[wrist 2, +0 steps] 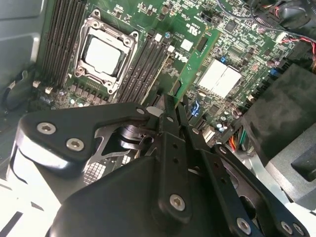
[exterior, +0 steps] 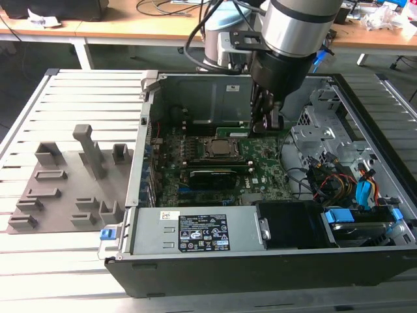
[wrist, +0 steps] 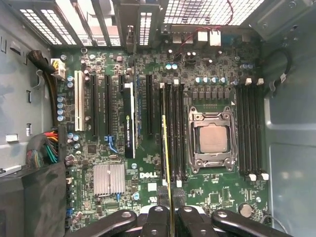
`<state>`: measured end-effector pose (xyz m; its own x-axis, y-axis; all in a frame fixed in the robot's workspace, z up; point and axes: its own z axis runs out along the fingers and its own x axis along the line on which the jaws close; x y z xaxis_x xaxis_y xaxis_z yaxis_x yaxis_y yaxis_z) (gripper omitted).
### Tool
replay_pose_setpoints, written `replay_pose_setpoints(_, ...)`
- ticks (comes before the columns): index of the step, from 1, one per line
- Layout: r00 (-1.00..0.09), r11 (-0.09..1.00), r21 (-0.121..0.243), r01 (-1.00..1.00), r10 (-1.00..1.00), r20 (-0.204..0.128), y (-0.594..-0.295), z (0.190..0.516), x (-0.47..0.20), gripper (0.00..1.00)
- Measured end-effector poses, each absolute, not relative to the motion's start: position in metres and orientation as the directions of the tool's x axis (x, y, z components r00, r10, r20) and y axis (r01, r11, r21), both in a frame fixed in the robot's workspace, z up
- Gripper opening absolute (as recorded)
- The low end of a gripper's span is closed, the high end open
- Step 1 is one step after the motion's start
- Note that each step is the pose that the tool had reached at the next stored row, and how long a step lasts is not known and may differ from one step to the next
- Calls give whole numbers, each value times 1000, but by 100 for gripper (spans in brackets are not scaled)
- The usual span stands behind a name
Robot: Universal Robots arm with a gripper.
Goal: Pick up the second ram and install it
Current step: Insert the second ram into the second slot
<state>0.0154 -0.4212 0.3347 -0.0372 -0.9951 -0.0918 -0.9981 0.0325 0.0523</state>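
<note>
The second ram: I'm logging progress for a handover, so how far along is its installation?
Picked up: the claw is shut on the second ram, a long narrow green circuit-board stick, inside the open black computer case. In hand: the first wrist view shows the stick edge-on over the black memory slots beside the silver CPU socket. Left: seating; whether it has entered a slot is unclear.

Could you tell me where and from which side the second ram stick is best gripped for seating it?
Pinch the second ram across its two flat faces near the middle of its upper long edge, coming from above. It stands on edge over the memory slots, as the end effector already holds it, keeping the contact edge free.
</note>
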Motion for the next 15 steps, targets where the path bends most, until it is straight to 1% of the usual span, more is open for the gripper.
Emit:
replay_pose_setpoints(11, -37, 33, 52, -998, -995, -92, -421, 328, 15, 14)
replay_pose_setpoints(15, -37, 33, 52, -998, -995, -92, -415, 325, 14, 14)
